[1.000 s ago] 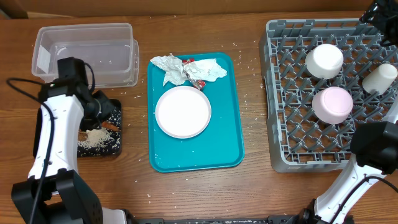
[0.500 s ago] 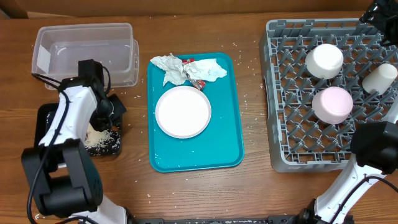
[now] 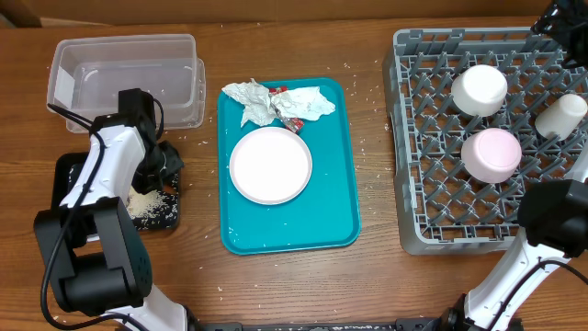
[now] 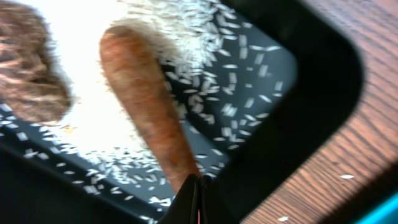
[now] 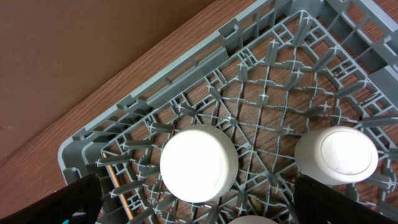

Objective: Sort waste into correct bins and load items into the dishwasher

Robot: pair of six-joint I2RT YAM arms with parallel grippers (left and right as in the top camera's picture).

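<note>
Left tool [image 4: 196,198] was clenched at the carrot's [image 4: 146,106] thin end in the black tray [image 4: 311,93], possibly nipping it; the view was too tight to tell. Risk was a drag flicking rice [image 4: 205,56] onto the tabletop [image 4: 348,155]. Only overhead showed the plate [image 3: 270,165] waiting on the teal tray [image 3: 331,221]. Right tool [image 5: 214,199] gaped empty over the rack [image 5: 261,93].

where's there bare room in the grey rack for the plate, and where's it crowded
Free: the rack's left columns, left of the white bowl and pinkish bowl, and the front rows below the pinkish bowl. Crowded: the middle and toward the right, where both bowls and the cup cluster.
</note>
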